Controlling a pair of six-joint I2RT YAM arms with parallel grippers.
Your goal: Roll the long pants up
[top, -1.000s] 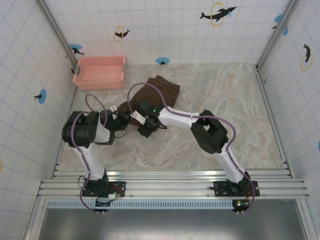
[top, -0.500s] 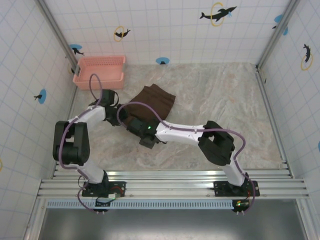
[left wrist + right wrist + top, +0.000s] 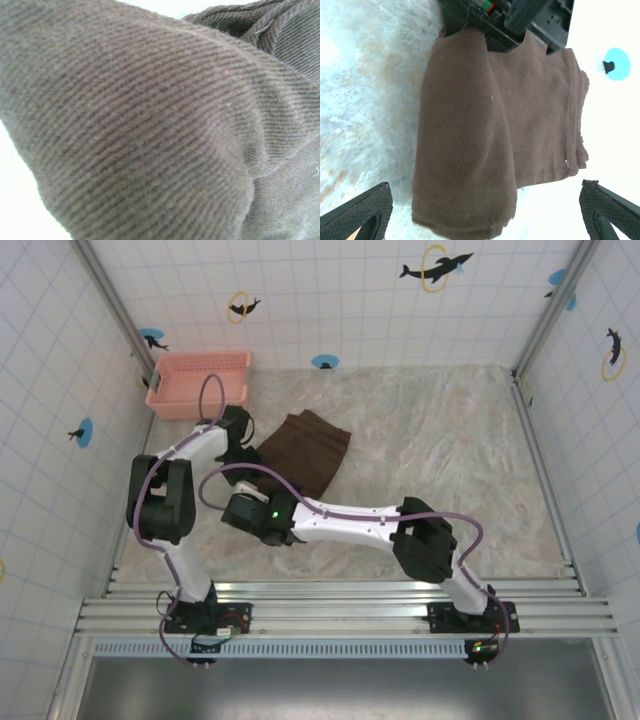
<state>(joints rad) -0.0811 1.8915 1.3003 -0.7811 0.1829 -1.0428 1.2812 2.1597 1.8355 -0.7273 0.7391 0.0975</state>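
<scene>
Rolling the long pants (image 3: 305, 445) evenly needs the released right pincer (image 3: 485, 187) steadying the fabric; the left pincer (image 3: 243, 440) is clenched on them.

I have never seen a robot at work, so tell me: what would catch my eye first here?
A dark brown bundle, the long pants, lies folded on the marbled table, with a pink basket in the far left corner. The left gripper is at the bundle's left edge, so close that its camera sees ribbed fabric, while the right gripper hangs open, facing the pants.
</scene>
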